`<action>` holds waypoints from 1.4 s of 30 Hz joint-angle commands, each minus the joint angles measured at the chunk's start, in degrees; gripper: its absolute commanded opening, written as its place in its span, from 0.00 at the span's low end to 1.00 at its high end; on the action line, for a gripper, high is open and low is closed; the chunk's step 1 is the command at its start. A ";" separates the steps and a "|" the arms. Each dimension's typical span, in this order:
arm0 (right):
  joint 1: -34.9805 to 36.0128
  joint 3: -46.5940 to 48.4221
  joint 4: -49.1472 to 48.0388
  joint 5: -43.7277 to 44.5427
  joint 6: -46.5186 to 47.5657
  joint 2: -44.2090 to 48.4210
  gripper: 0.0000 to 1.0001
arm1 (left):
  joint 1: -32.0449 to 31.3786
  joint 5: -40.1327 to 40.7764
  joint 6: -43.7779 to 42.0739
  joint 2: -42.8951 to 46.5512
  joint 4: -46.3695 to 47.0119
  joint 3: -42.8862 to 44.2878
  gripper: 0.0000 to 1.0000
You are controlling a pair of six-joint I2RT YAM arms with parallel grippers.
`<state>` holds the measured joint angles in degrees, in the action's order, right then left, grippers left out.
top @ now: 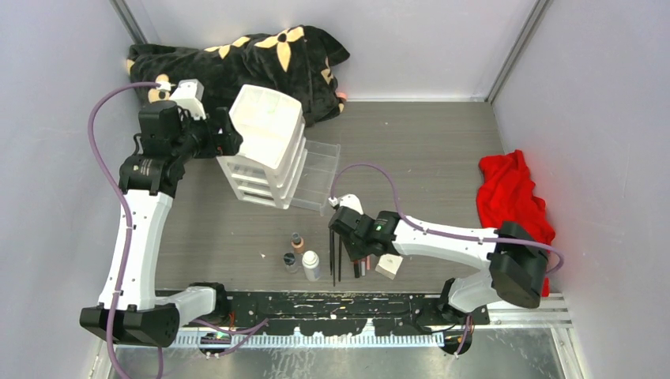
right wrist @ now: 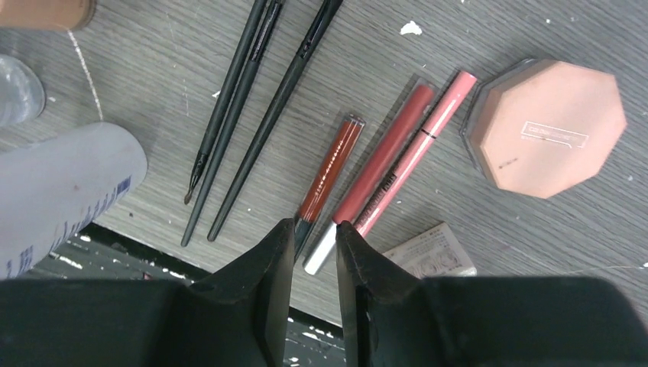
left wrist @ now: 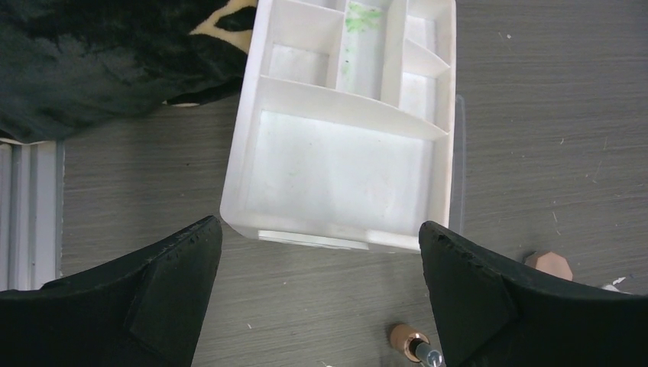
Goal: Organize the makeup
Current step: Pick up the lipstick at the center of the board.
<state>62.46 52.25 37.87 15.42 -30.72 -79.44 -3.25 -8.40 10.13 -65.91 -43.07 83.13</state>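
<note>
Though overhead the right gripper (right wrist: 315,229) largely hides the pink-red sticks (right wrist: 382,164) at the table's (top: 442,158) near edge, its wrist camera shows fingers (right wrist: 260,275) narrowly apart astride one tip; left gripper (left wrist: 319,225) gapes over the drawer box (left wrist: 344,168).

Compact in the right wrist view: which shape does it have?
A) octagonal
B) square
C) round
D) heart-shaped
A: the pink-brown compact shows eight straight edges and lies flat to the right of the pink-red sticks.
</note>
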 commanded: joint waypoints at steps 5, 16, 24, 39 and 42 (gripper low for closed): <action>0.13 -0.81 -6.07 1.75 -3.11 -4.24 0.34 | 0.33 -1.73 -0.80 1.07 2.43 -0.56 1.00; 0.04 -2.12 -8.47 1.46 -3.78 -7.54 0.37 | 0.33 -2.05 -0.99 1.08 2.80 -1.27 1.00; 0.03 -2.49 -9.04 3.27 -4.52 -8.99 0.38 | 0.34 -2.10 -1.86 1.39 2.65 -1.59 1.00; 0.04 -2.94 -9.03 4.26 -5.75 -11.18 0.03 | 0.28 -2.41 -2.18 1.23 3.28 -2.81 1.00; 0.03 -2.17 -8.44 4.70 -5.76 -11.13 0.01 | 0.32 -2.32 -2.33 1.34 3.36 -3.20 1.00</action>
<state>62.46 49.47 29.12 17.72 -35.51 -90.39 -3.25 -9.69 8.56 -65.87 -42.63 80.38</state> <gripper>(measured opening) 0.077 0.999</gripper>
